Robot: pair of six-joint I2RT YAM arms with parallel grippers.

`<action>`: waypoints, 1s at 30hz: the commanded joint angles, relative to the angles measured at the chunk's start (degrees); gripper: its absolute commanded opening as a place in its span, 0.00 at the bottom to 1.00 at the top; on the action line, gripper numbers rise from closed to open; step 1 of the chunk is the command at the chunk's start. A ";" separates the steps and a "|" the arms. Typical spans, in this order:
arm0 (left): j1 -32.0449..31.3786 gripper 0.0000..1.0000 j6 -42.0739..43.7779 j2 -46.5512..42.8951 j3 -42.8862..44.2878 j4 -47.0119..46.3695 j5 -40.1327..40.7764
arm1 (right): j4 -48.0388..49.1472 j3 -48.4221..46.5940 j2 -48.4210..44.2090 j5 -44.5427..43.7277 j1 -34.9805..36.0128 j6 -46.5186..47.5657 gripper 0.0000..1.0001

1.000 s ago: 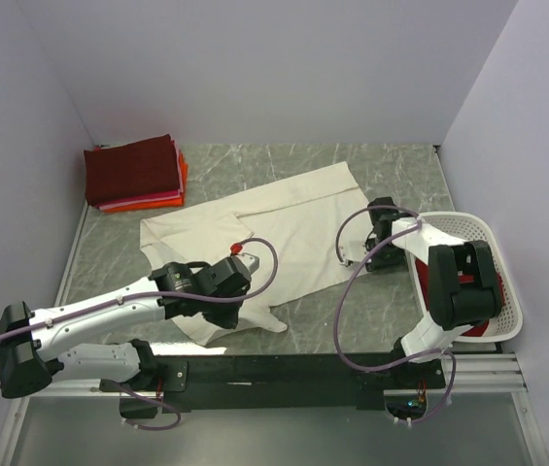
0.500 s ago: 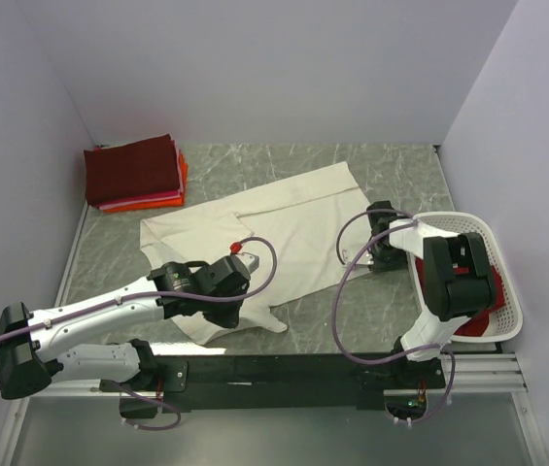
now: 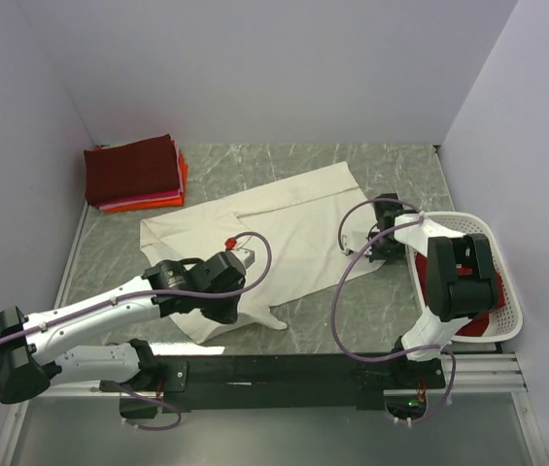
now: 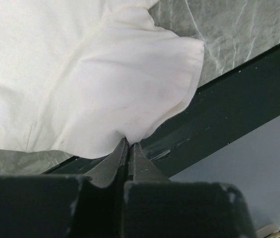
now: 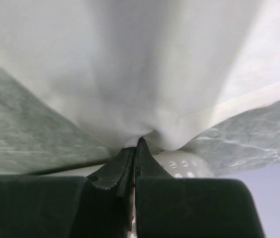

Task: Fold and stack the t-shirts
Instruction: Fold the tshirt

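Note:
A large cream-white t-shirt (image 3: pixel 274 233) lies spread on the grey marbled table. My left gripper (image 3: pixel 218 313) is shut on its near hem; the left wrist view shows the fingertips (image 4: pixel 128 146) pinching the cloth (image 4: pixel 105 99). My right gripper (image 3: pixel 363 245) is shut on the shirt's right edge, and the right wrist view shows the cloth (image 5: pixel 144 74) bunched at the closed tips (image 5: pixel 139 144). A folded stack of dark maroon, red and orange-pink t-shirts (image 3: pixel 133 173) sits at the back left.
A white lattice basket (image 3: pixel 507 291) stands at the right edge with red cloth (image 3: pixel 483 325) inside. The black front rail (image 3: pixel 284 367) runs along the near edge. Purple walls close in left, back and right.
The left gripper has barely moved, still shut on the shirt's hem. The right gripper has edged a little back along the shirt's right edge.

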State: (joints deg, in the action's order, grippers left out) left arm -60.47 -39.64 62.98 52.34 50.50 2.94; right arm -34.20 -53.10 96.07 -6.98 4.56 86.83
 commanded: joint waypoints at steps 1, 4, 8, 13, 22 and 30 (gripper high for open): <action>1.40 0.01 1.05 -1.02 1.89 -0.14 1.19 | -0.09 -3.50 -2.03 4.96 -0.34 -5.08 0.00; 2.89 0.01 1.49 -1.11 2.77 0.48 2.24 | 1.58 -4.46 -1.77 6.01 -0.25 -8.33 0.00; 5.53 0.01 2.37 -0.84 4.00 0.91 3.12 | 3.17 -5.69 -1.24 6.81 -0.51 -12.38 0.00; 8.96 0.01 3.60 -0.58 5.76 0.74 4.18 | 5.36 -7.45 -0.45 8.03 -0.78 -17.74 0.00; 13.70 0.01 6.06 -0.49 7.96 0.30 4.62 | 7.91 -9.47 0.08 10.41 -0.95 -22.75 0.00; 19.24 0.01 9.84 0.47 12.26 -0.75 6.02 | 9.59 -13.60 2.71 10.15 -1.04 -27.32 0.00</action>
State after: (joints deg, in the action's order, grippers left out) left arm -43.03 -32.75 63.31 60.62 51.64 7.33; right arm -26.98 -63.33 97.65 2.66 4.05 62.46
